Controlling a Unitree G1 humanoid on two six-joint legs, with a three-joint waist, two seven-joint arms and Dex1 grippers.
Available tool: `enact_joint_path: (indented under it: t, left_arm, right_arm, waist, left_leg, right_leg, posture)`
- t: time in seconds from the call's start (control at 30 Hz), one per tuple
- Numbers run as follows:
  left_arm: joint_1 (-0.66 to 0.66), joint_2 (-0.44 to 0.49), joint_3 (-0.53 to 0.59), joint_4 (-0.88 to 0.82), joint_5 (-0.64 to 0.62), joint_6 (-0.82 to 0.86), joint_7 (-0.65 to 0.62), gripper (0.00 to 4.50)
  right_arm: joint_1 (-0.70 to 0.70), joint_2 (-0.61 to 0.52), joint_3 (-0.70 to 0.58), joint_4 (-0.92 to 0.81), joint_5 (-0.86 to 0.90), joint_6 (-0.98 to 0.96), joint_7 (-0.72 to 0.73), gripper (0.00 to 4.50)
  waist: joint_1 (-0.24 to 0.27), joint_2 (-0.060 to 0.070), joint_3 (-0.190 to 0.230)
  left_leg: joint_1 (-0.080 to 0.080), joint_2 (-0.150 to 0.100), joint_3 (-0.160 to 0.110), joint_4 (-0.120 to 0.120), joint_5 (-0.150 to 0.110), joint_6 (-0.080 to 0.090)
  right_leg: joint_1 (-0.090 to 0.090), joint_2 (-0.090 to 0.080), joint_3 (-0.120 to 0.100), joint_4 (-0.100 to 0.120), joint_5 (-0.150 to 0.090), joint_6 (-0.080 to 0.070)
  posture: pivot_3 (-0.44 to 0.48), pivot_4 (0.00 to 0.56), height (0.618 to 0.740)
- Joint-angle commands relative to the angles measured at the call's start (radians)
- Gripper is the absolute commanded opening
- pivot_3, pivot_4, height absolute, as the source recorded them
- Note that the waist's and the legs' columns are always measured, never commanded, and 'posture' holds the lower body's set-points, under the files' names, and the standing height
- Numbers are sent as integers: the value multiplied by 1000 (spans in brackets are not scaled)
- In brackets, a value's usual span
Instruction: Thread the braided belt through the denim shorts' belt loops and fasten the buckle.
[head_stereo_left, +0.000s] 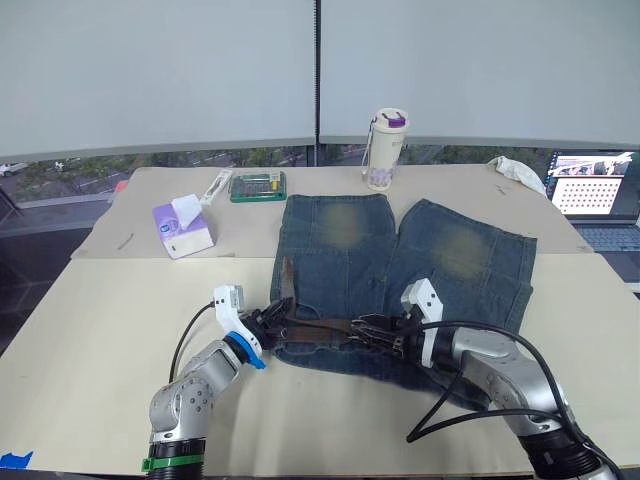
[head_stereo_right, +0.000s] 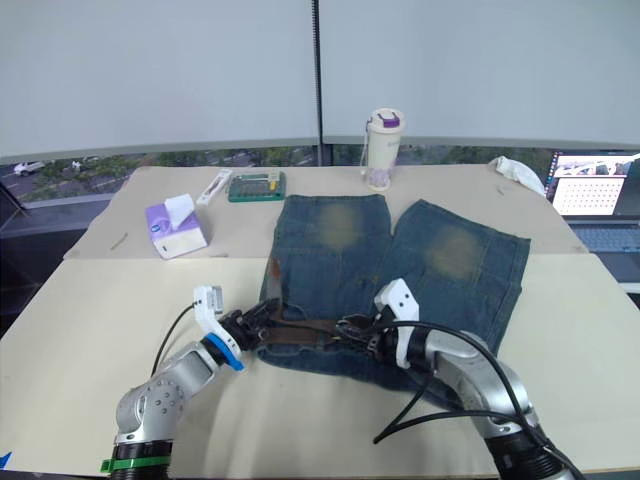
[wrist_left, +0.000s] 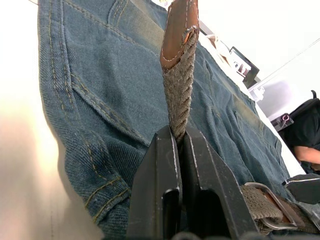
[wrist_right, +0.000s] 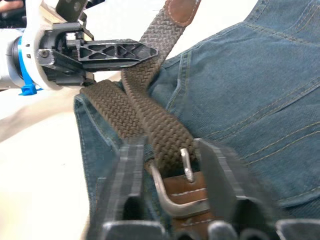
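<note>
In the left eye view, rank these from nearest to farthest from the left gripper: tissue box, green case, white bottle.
From the left gripper:
1. Tissue box, on its left, farther back.
2. Green case, near the table's far edge.
3. White bottle, far right, beyond the shorts.

The pale table (head_stereo_left: 90, 330) carries the denim shorts (head_stereo_left: 400, 270), a tissue box (head_stereo_left: 182, 230) and a bottle (head_stereo_left: 385, 150).

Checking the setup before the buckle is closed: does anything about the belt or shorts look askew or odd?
Nothing looks damaged. The braided belt lies along the waist of the denim shorts, its leather-tipped tail passed through the buckle and angling up off the waistband, pinched by the left gripper.
</note>
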Motion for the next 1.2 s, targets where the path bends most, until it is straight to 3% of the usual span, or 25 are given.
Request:
enact_joint_path:
  t: [0.03,0.07,1.2]
  left_arm:
    - [-7,10,-1,-18,5,-30,-10,0]
    - [-7,10,-1,-17,5,-31,-10,0]
    - [-21,22,-27,34,44,-88,-31,0]
  right_arm:
    - [-30,-17,23,30,-73,-66,21,191]
    - [-35,-23,41,42,-102,-84,28,22]
    - [-109,-58,218,244,-360,-149,179,22]
  waist:
    - [0,0,0]
    - [0,0,0]
    - [0,-1,-5]
  left_leg:
    - [0,0,0,0,0,0]
    - [0,0,0,0,0,0]
    - [1,0,0,0,0,0]
  right_leg:
    - [0,0,0,0,0,0]
    - [0,0,0,0,0,0]
    - [1,0,0,0,0,0]
  posture:
    - [0,150,740]
    - [0,150,740]
    - [0,150,740]
